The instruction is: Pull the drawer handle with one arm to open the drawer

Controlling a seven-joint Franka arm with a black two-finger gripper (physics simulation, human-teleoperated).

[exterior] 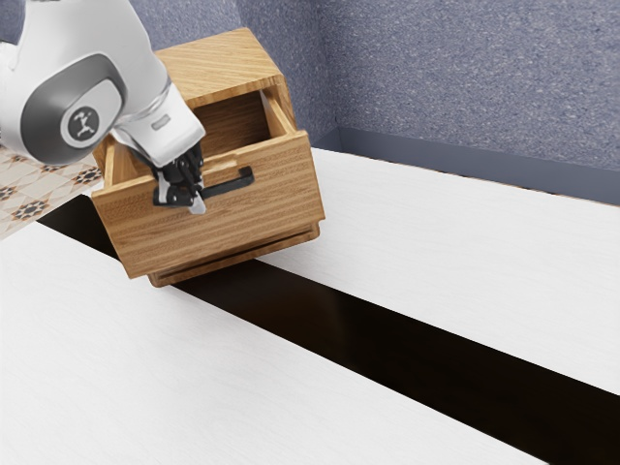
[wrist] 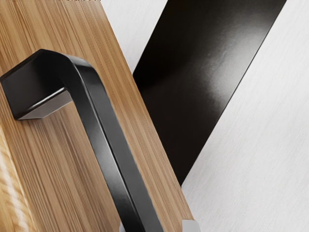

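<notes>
Wooden cabinet [exterior: 228, 68] stands at the counter's [exterior: 436, 242] far edge, on the exterior view's left, its base partly over the black strip [exterior: 387, 358]. Drawer [exterior: 242, 199] found partly drawn out of the cabinet. Claw [exterior: 183, 192] sits at the black handle [exterior: 232, 180] near one end, presumably placed for a straight outward pull. Whether it clamps the bar or merely hooks it cannot be told. Judgement: opening begun, some travel likely remaining.

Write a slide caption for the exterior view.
Franka gripper at the black handle of a partly open wooden drawer on a white table.
</notes>
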